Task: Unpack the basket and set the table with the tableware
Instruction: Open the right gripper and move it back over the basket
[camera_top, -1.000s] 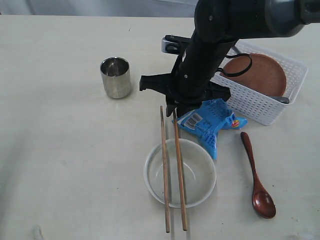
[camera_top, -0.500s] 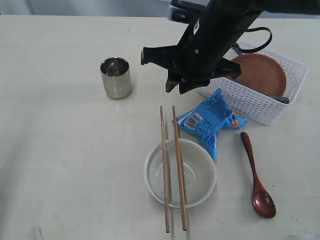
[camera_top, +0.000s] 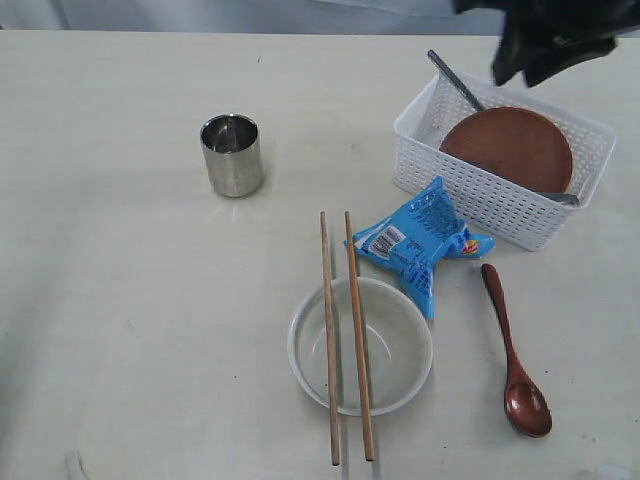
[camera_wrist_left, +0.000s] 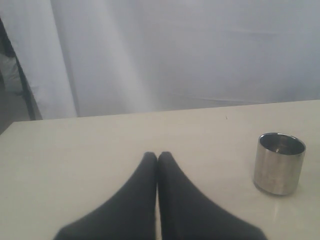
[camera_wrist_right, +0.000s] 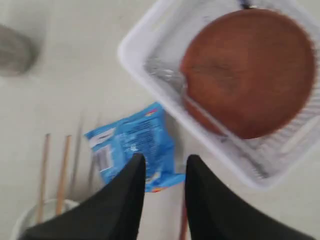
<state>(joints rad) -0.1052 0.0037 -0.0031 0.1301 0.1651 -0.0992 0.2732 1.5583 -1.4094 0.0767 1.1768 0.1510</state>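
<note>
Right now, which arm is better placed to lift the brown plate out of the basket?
Right: its arm hangs by the white basket with the brown plate, jaws open, empty. Left jaws are shut, off by the steel cup.

Two chopsticks (camera_top: 352, 260); one cup (camera_top: 232, 155), bowl (camera_top: 400, 350), plate (camera_top: 508, 148), spoon (camera_top: 526, 405), packet (camera_top: 415, 240), basket (camera_top: 500, 205).

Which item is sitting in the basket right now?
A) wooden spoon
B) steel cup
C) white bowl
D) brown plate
D: the brown plate lies inside the white lattice basket, as both the exterior and right wrist views show.
</note>
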